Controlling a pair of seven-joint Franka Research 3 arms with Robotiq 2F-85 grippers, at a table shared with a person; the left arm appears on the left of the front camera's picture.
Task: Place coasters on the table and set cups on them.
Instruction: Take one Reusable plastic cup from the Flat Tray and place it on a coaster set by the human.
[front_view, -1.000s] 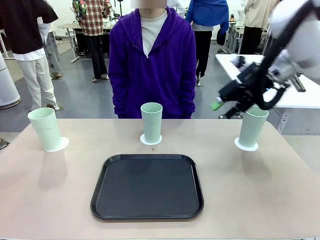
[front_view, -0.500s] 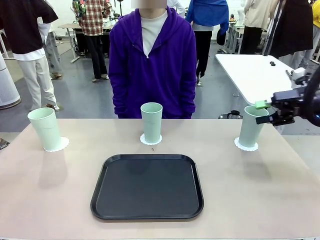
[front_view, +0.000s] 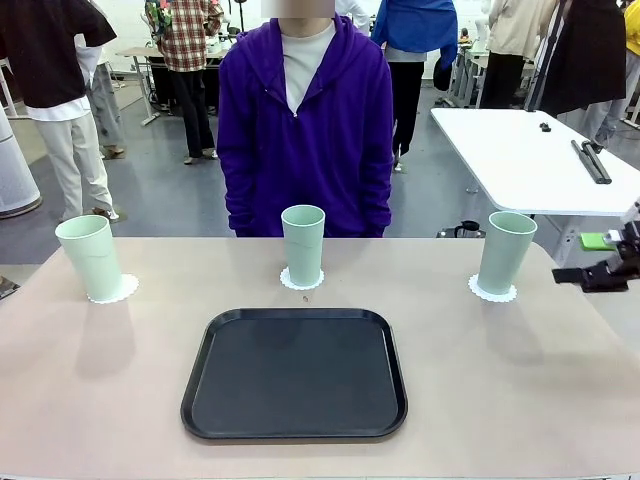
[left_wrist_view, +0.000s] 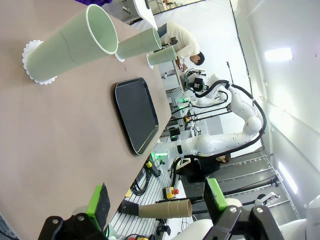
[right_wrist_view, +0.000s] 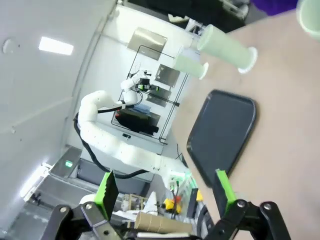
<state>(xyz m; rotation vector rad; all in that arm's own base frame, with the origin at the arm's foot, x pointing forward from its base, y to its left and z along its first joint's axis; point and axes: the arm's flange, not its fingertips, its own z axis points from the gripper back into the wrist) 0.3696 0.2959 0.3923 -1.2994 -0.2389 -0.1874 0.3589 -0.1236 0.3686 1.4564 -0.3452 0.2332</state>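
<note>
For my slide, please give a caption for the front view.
Three cups on coasters behind an empty black tray; right gripper at the edge.

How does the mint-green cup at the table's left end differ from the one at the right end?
The pale mint-green plastic cup at the left end and the matching cup at the right end both stand upright. The left one sits off-centre on its white lacy paper coaster, which shows mostly on one side; the right one sits centred on its coaster. The right tool is beside the right cup. Both are the same shape and stand mouth up.
</note>
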